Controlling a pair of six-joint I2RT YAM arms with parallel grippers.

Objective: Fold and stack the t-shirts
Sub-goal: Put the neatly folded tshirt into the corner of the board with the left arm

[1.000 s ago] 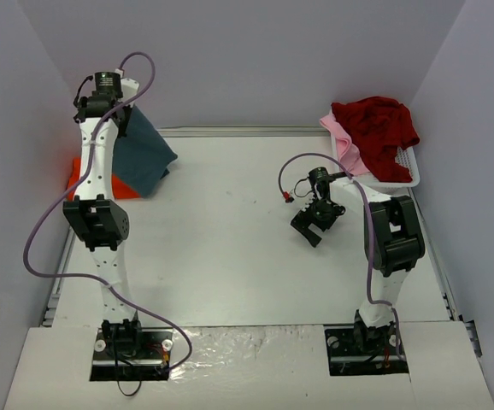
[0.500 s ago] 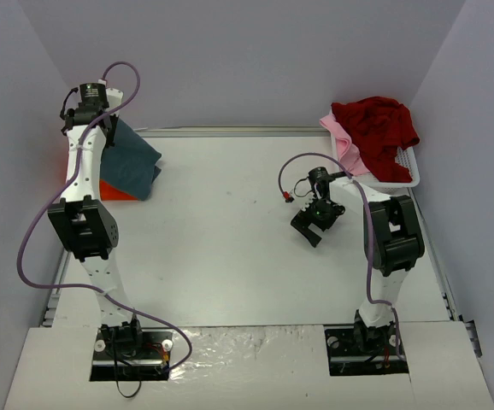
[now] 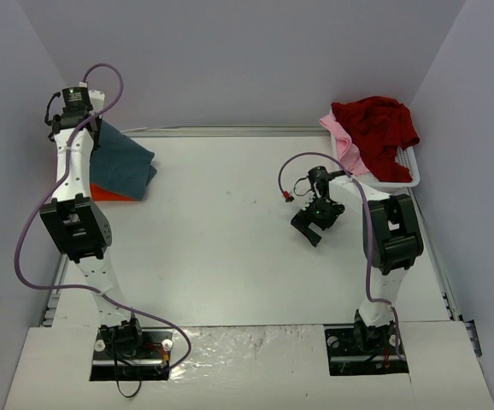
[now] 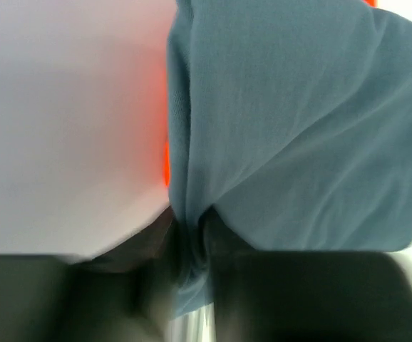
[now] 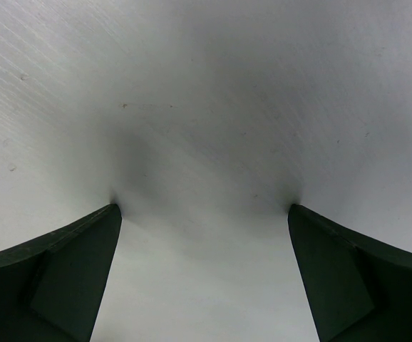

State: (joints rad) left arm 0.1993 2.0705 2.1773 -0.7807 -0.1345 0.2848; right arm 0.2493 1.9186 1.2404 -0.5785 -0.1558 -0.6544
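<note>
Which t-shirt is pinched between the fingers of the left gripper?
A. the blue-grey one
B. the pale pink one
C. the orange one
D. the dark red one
A: in the left wrist view, the blue-grey t-shirt is gathered into the left gripper. The dark red t-shirt and the pale pink t-shirt lie on the white basket, and the orange t-shirt lies on the table beneath the blue-grey one.
</note>
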